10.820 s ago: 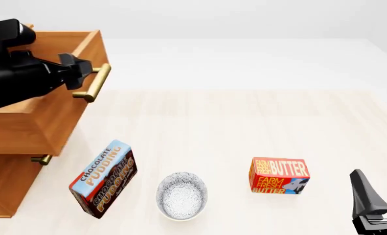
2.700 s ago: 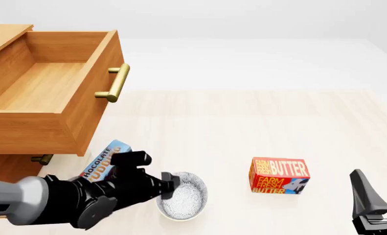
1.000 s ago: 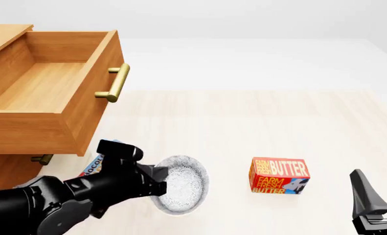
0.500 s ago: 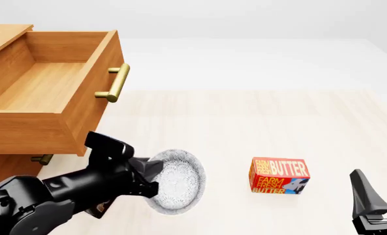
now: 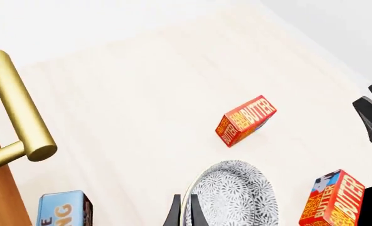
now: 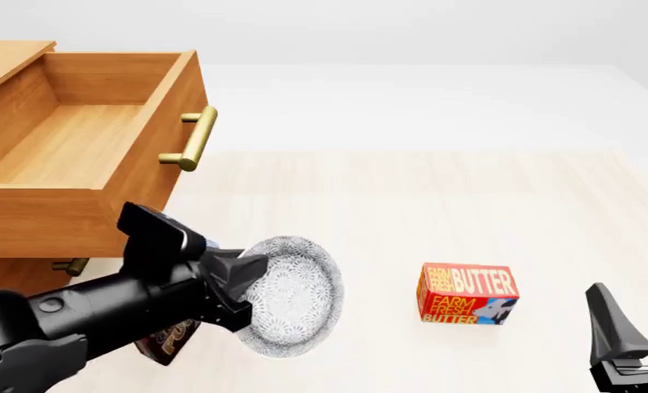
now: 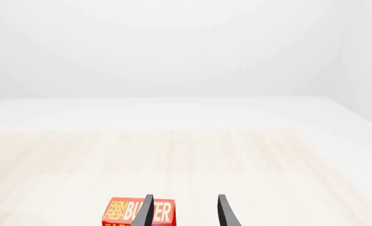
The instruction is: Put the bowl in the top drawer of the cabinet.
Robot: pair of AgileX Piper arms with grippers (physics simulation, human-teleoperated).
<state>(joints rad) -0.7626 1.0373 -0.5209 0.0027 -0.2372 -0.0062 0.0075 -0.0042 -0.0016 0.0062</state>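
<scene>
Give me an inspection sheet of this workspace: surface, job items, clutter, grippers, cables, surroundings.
Surface: pale wood-grain table, bare across the middle and far side.
Job's things: bowl lifted and tilted on edge, gripped at its rim; top drawer pulled open, nothing seen inside; cabinet at the left edge, lower drawer shut.
Clutter: butter box standing right of the bowl; chocolate pudding box mostly hidden behind the left arm.
Grippers: left gripper jaws shut on the bowl's rim; right gripper jaws open, holding nothing, idle at the near right.
Cables: nothing seen.
Surroundings: plain white backdrop, nothing else seen.
</scene>
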